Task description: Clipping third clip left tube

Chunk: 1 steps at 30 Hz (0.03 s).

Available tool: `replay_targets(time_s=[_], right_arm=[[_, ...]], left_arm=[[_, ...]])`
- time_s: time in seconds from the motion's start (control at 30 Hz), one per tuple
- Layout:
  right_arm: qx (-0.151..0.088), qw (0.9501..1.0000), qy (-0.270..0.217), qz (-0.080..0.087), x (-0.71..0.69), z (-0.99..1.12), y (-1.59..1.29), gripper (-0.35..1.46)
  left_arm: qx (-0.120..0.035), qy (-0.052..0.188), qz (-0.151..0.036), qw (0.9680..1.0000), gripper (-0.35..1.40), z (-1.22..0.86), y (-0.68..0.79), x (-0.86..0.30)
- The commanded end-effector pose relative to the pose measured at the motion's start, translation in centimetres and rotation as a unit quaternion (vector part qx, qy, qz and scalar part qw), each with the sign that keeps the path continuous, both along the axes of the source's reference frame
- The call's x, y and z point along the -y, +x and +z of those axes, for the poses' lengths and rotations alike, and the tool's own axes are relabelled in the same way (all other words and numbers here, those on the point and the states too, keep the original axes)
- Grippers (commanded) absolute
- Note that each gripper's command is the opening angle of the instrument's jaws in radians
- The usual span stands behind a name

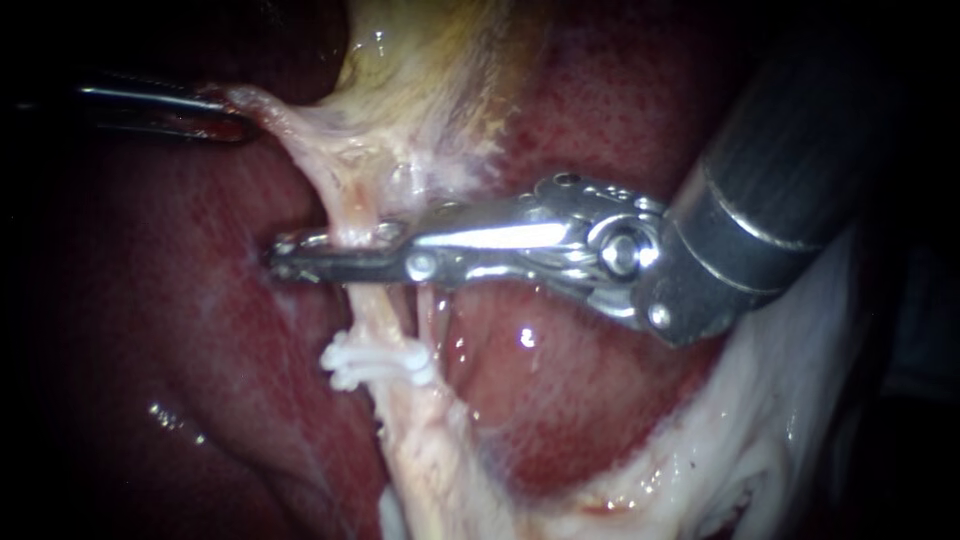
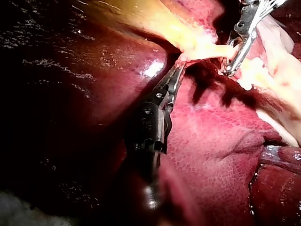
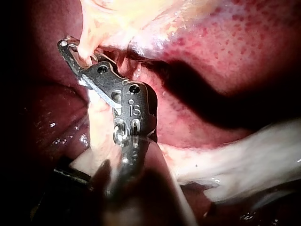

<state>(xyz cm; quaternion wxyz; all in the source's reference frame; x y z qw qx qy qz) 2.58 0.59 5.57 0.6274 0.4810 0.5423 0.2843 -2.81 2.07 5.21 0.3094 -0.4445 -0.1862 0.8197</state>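
Observation:
The left tube (image 1: 352,215) runs as a pale strand down the middle of the endoscope view. My right instrument (image 1: 300,255), with bright metal jaws, comes in from the upper right; its jaws lie close together across this tube, one on each side. Below them, two white clips (image 1: 375,365) sit side by side on the tube. My left instrument (image 1: 235,115) at the upper left is dark, its jaws shut on the pale tissue strand (image 1: 270,110) that leads to the tube. The left wrist view shows both instruments: left (image 2: 178,66), right (image 2: 228,70). The right wrist view shows the right instrument (image 3: 70,49) around tissue.
Dark red liver (image 1: 560,400) surrounds the tube on both sides. The yellowish gallbladder (image 1: 420,60) hangs above. A thinner strand (image 1: 428,310) runs just right of the clipped tube. White fatty tissue (image 1: 780,430) spreads along the lower right under the right shaft.

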Motion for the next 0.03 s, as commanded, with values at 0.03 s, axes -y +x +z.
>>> replay_targets(time_s=[0.03], right_arm=[[-0.001,1.0,0.0,-0.002,0.0,0.02,0.0,-0.35]], left_arm=[[0.0,0.0,0.0,1.0,-0.35,0.0,0.0,0.0]])
